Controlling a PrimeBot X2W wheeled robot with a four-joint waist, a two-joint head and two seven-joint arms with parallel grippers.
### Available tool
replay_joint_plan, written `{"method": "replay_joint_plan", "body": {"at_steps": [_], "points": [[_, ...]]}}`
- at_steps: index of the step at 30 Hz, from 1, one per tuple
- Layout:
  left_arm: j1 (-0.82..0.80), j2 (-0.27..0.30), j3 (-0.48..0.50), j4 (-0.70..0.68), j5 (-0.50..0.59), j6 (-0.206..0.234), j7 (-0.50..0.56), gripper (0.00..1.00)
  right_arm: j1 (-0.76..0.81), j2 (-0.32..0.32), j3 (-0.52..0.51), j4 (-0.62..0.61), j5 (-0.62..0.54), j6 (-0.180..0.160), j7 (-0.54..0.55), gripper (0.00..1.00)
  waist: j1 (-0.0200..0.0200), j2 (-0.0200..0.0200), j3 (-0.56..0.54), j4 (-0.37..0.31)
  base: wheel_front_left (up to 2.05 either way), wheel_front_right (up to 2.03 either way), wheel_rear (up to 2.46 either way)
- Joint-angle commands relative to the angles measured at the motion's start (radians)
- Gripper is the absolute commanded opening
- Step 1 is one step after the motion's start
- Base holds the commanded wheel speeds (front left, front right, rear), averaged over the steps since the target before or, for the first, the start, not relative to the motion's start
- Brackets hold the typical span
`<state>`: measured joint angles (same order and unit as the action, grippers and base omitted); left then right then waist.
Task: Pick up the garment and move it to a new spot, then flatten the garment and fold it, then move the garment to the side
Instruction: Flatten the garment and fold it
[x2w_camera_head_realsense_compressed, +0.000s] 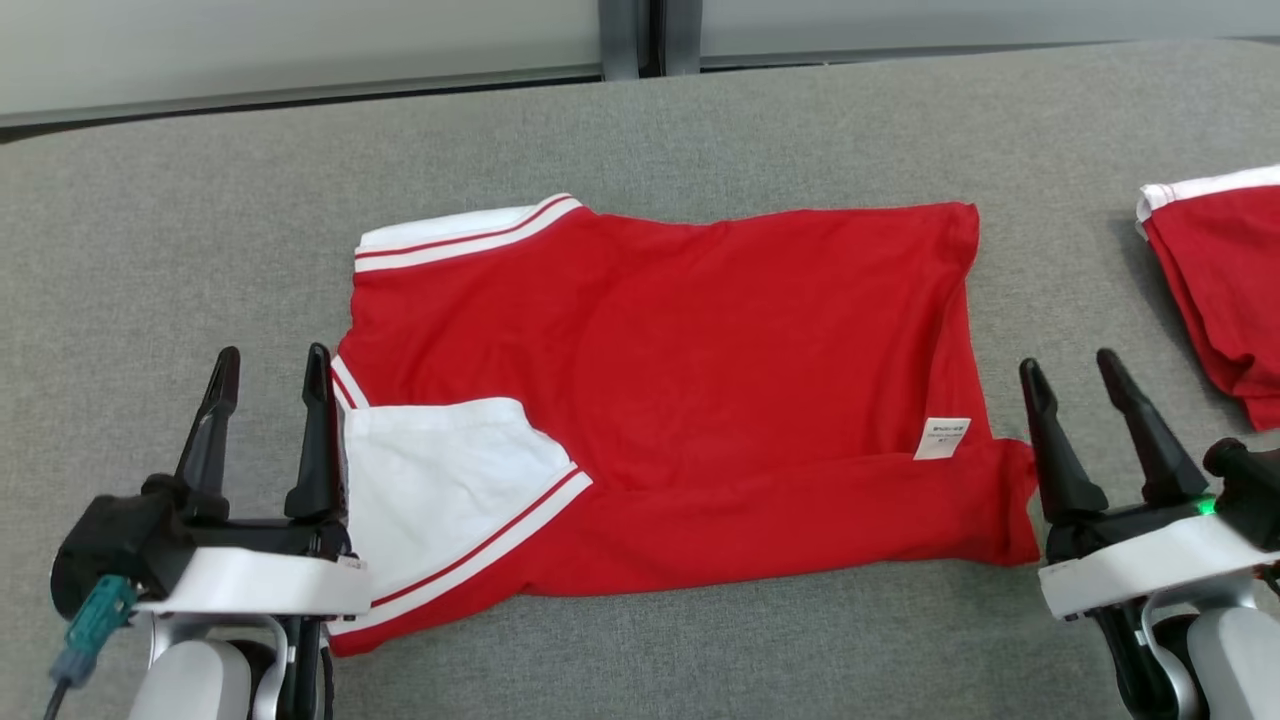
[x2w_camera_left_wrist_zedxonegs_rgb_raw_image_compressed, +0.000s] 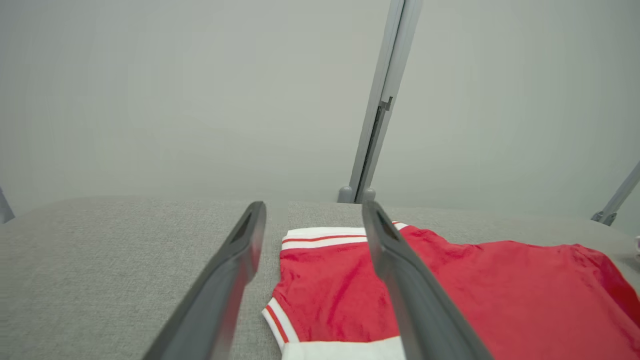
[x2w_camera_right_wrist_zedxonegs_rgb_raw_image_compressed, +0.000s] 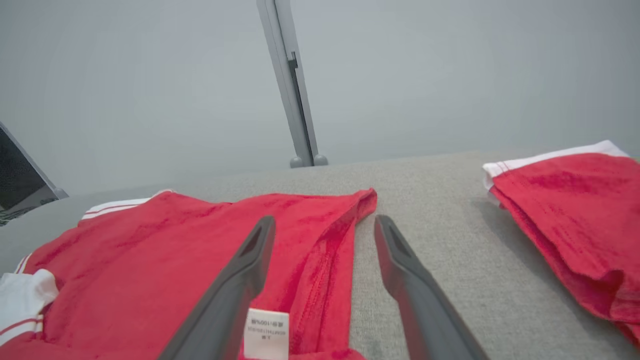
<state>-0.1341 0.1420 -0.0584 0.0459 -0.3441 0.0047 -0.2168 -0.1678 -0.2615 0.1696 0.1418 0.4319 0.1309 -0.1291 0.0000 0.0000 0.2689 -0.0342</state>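
Observation:
The garment is a red shirt with white, red-striped trim, lying folded into a wide rectangle on the grey table; a white label shows near its right end. My left gripper hovers open at the garment's left edge with nothing between its fingers. My right gripper is open just off the garment's right edge, also empty. In the left wrist view the garment lies ahead and right of the open left gripper. In the right wrist view the open right gripper straddles the garment's right hem.
A second red garment with white trim lies folded at the table's right edge, also seen as a red pile in the right wrist view. A pale wall with a grey post runs behind the table.

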Motion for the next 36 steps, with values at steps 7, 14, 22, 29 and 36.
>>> {"method": "replay_joint_plan", "body": {"at_steps": [7, 14, 22, 29, 36], "points": [[0.108, -0.019, 0.005, -0.06, 0.06, 0.042, -0.043, 1.0, 0.071, 0.009, -0.031, -0.099, -0.082, 0.0, -0.015, 1.0, 0.0, 0.0, -0.067, -0.012, 0.0, 0.0, 0.0], [0.227, -0.021, 0.004, -0.037, 0.07, 0.058, -0.046, 1.0, 0.184, 0.034, -0.033, -0.14, -0.109, 0.0, 0.026, 1.0, 0.0, 0.0, -0.123, -0.02, 0.0, 0.0, 0.0], [0.265, -0.014, -0.003, -0.042, 0.067, 0.061, -0.032, 1.0, 0.221, 0.045, -0.033, -0.166, -0.12, 0.0, 0.056, 1.0, 0.0, 0.0, -0.143, -0.019, 0.0, 0.0, 0.0], [0.263, -0.012, -0.013, -0.048, 0.061, 0.066, -0.014, 1.0, 0.218, 0.045, -0.031, -0.174, -0.12, 0.0, 0.066, 1.0, 0.0, 0.0, -0.146, -0.016, 0.0, 0.0, 0.0], [0.267, -0.018, -0.039, 0.005, 0.038, 0.047, 0.031, 1.0, 0.219, 0.04, -0.021, -0.122, -0.104, 0.0, 0.077, 1.0, 0.0, 0.0, -0.128, -0.011, 0.0, 0.0, 0.0]]}}
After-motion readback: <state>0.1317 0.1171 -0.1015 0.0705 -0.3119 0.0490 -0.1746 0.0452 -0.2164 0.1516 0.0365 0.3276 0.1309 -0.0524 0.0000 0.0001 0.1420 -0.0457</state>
